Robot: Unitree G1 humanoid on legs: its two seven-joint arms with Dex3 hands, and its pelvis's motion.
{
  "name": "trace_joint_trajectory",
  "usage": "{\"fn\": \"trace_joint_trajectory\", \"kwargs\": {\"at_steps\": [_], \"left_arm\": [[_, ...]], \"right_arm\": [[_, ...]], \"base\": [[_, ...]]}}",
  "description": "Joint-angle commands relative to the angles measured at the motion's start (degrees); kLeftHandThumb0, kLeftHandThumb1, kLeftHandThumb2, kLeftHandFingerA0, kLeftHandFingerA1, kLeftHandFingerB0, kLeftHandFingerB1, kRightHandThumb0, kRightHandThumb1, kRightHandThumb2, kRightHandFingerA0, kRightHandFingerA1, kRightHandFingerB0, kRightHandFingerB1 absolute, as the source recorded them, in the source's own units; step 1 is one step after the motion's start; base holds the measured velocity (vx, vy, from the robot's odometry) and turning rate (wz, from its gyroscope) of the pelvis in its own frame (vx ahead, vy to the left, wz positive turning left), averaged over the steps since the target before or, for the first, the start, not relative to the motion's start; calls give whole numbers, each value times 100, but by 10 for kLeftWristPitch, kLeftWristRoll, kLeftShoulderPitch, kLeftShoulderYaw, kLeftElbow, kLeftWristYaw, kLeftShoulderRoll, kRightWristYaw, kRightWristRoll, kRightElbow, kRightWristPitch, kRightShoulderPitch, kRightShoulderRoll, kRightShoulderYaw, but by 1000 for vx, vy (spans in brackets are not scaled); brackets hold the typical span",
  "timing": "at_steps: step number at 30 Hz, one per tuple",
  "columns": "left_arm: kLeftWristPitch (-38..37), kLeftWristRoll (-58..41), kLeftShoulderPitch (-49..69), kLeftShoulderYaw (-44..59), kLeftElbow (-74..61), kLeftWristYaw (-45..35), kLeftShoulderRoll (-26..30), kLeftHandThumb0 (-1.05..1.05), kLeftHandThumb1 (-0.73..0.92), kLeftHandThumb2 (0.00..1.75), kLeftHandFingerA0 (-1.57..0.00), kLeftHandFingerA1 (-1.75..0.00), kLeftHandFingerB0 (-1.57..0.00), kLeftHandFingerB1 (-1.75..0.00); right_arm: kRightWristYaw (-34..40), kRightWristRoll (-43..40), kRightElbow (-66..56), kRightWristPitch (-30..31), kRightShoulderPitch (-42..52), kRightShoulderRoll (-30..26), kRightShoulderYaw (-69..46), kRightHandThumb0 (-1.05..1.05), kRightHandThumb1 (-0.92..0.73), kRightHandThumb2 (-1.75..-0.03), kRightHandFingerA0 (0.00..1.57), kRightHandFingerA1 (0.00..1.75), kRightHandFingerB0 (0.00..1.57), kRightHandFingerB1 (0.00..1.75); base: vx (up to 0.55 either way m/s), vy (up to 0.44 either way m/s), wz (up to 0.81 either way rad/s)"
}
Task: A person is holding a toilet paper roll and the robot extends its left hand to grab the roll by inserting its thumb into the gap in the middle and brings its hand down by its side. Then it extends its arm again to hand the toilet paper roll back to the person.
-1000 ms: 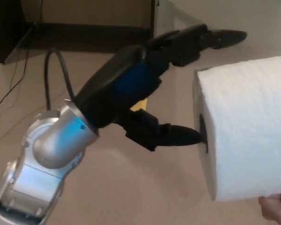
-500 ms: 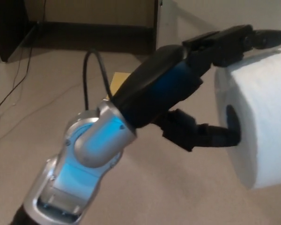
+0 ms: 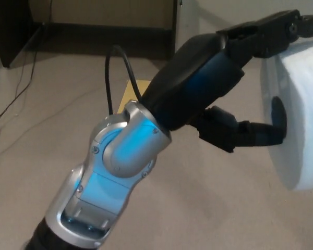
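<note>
Reaching out from the lower left, the left robot hand meets the toilet paper roll at the right edge of the head view, where the roll hangs in the air above the carpet, partly cut off by the frame. Its flat end faces the arm, which puts the dark hole in the middle square to the thumb; the thumb's tip sits in that hole, though how deep it goes cannot be told. The two fingers stretch over the top of the roll, so the robot hand brackets the paper from inside and above, spread wide and not clearly clamped. No person's hand shows, so whoever supports the roll is out of view. By my reading, the grab is partly made: the thumb is placed, and the fingers would need to press down before the roll could be carried off. A cable loops off the silver wrist, clear of the roll. Behind it a yellow note lies on the carpet near dark furniture. The right robot hand is not in view
</note>
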State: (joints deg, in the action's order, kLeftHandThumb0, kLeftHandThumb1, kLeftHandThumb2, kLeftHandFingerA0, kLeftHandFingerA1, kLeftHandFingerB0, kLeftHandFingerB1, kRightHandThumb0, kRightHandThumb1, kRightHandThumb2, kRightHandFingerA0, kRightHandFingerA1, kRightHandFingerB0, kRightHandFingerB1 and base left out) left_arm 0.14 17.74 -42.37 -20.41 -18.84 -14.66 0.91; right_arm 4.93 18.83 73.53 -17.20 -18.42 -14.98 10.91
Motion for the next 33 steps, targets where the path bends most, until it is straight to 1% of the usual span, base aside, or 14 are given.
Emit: {"fn": "trace_joint_trajectory", "kwargs": {"at_steps": [1,3,7,10,13,14,17,19,20,21,24,25,31,33], "left_arm": [[-7,2,-12,-4,-8,-6,-2,-42,40,64,-38,-43,-30,-38],[-11,-2,-12,3,-9,-11,6,-40,40,63,-38,-43,-31,-38],[-19,-7,-19,26,-6,-13,25,-37,40,62,-41,-43,-36,-39],[-21,-10,-21,37,-11,-15,36,-37,41,63,-41,-44,-37,-40],[-18,-34,-19,55,-22,-37,57,-32,43,62,-43,-46,-38,-40],[-18,-40,-19,58,-24,-41,61,-31,44,62,-41,-45,-38,-40],[-26,-49,-19,72,-28,-49,76,-29,45,61,-42,-42,-39,-39],[-41,-36,-22,84,-29,-44,95,-32,44,62,-44,-43,-42,-40],[-38,-39,-22,89,-32,-45,99,-31,43,61,-45,-43,-42,-40],[-32,-42,-24,94,-36,-47,103,-32,43,61,-45,-43,-42,-40],[-18,-56,-29,106,-46,-57,113,-31,43,61,-45,-44,-42,-40],[-18,-57,-29,109,-50,-58,117,-35,42,63,-46,-44,-41,-40],[-22,-59,-34,115,-61,-59,122,-37,41,63,-46,-44,-41,-40],[-13,-60,-35,113,-67,-59,119,-36,40,62,-46,-44,-41,-40]], "right_arm": [[3,-1,0,-4,8,10,-1,-36,-65,-59,74,73,59,45],[6,4,-1,-5,11,12,4,-37,-65,-59,74,76,59,45],[1,11,0,5,2,10,11,-35,-68,-60,73,59,57,44],[-1,11,-1,4,4,11,14,-35,-68,-60,72,58,57,44],[3,14,-1,3,9,13,18,-34,-67,-60,72,66,57,44],[4,14,-1,2,11,14,18,-34,-67,-60,73,67,57,44],[8,19,1,-2,15,12,23,-35,-67,-60,74,72,56,44],[2,15,0,5,13,13,21,-36,-67,-60,73,64,56,43],[2,15,0,6,13,13,21,-35,-67,-60,73,64,57,43],[2,15,0,6,11,12,21,-35,-67,-60,73,61,57,43],[0,13,1,9,7,12,20,-35,-67,-60,74,61,57,43],[3,16,1,7,7,12,22,-35,-66,-60,75,66,57,44],[4,16,1,6,8,11,22,-36,-67,-60,74,66,56,43],[3,17,1,8,7,11,22,-36,-67,-60,72,65,56,43]], "base": [[0,0,0],[0,0,0],[0,0,0],[0,0,0],[0,0,0],[0,0,0],[0,0,0],[0,0,0],[0,0,0],[0,0,0],[0,0,0],[0,0,0],[0,0,0],[0,0,0]]}}
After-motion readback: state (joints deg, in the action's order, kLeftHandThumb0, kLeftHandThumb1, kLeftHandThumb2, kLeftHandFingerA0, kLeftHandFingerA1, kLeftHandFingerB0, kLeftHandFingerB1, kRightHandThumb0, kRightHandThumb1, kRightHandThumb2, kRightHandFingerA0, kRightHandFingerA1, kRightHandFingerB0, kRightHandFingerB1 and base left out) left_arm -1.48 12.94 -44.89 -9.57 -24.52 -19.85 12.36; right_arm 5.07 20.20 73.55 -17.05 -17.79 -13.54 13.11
